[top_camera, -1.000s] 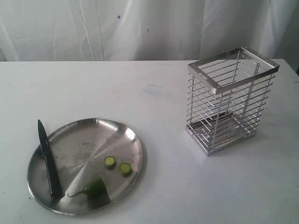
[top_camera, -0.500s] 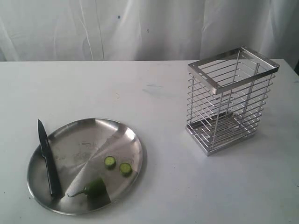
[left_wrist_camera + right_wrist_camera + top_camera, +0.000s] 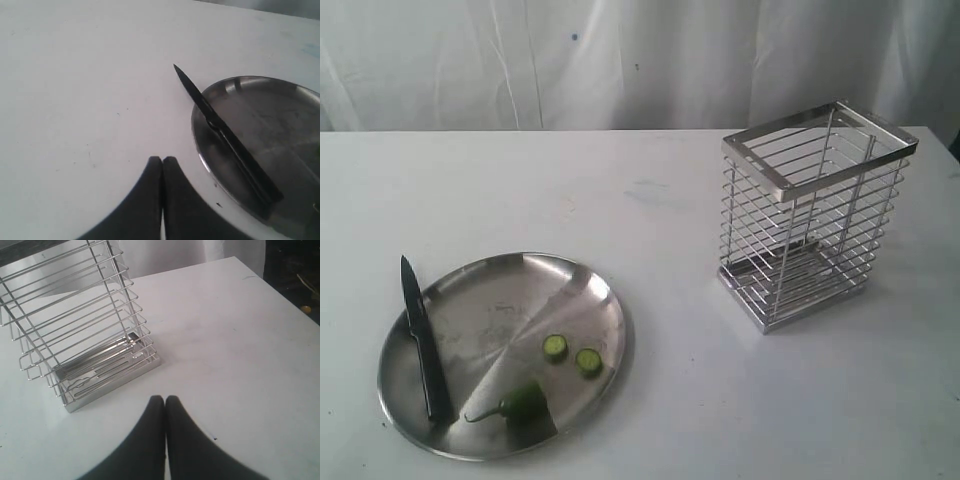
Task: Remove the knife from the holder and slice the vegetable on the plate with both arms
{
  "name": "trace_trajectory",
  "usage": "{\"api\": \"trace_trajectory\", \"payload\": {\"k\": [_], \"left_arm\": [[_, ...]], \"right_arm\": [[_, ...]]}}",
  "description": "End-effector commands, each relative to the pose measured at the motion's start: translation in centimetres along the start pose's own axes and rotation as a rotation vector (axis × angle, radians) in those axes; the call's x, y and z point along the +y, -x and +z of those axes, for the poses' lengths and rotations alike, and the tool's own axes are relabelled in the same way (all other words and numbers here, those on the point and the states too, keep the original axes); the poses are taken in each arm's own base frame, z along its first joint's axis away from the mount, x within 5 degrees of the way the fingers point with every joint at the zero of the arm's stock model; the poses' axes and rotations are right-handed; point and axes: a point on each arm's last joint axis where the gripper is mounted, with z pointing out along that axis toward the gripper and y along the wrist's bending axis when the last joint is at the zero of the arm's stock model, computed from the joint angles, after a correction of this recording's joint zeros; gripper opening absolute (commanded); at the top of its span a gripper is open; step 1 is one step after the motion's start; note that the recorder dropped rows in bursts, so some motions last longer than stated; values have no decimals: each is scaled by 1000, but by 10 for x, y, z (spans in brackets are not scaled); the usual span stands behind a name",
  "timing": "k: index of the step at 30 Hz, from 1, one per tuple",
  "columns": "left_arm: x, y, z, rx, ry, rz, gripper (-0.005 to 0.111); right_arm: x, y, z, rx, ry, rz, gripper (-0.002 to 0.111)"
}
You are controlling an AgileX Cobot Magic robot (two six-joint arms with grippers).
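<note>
The knife [image 3: 423, 337] lies across the left rim of the steel plate [image 3: 520, 275], its tip pointing off the plate; in the left wrist view the knife [image 3: 225, 135] rests on the plate [image 3: 280, 110]. A green vegetable [image 3: 518, 402] with its stem lies near the plate's front, with two round slices [image 3: 570, 353] beside it. The wire holder [image 3: 812, 210] stands empty at the right, and the holder [image 3: 80, 335] also fills much of the right wrist view. My left gripper [image 3: 162, 160] is shut over bare table beside the plate. My right gripper [image 3: 165, 399] is shut and empty near the holder's base. Neither arm shows in the exterior view.
A white curtain [image 3: 620, 60] hangs behind the white table [image 3: 670, 200]. The table's corner and edge [image 3: 255, 270] lie beyond the holder in the right wrist view, with dark floor past it.
</note>
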Motion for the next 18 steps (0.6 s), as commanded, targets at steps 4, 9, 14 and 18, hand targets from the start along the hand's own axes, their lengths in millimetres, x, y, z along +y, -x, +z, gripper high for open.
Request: {"api": "trace_trajectory", "payload": {"k": [4,9,14,18], "left_arm": [[1,-4,0,22,4,229,0],[-2,-5,0,34,-22,48,0],[2,-19,-2,197,20,11,0],[2,-19,-2,203,22,2,0]], "right_arm": [[0,1,0,-9,0,-2,0],[0,1,0,-9,0,-2,0],[0,1,0,-9,0,-2,0],[0,1,0,-9,0,-2,0]]}}
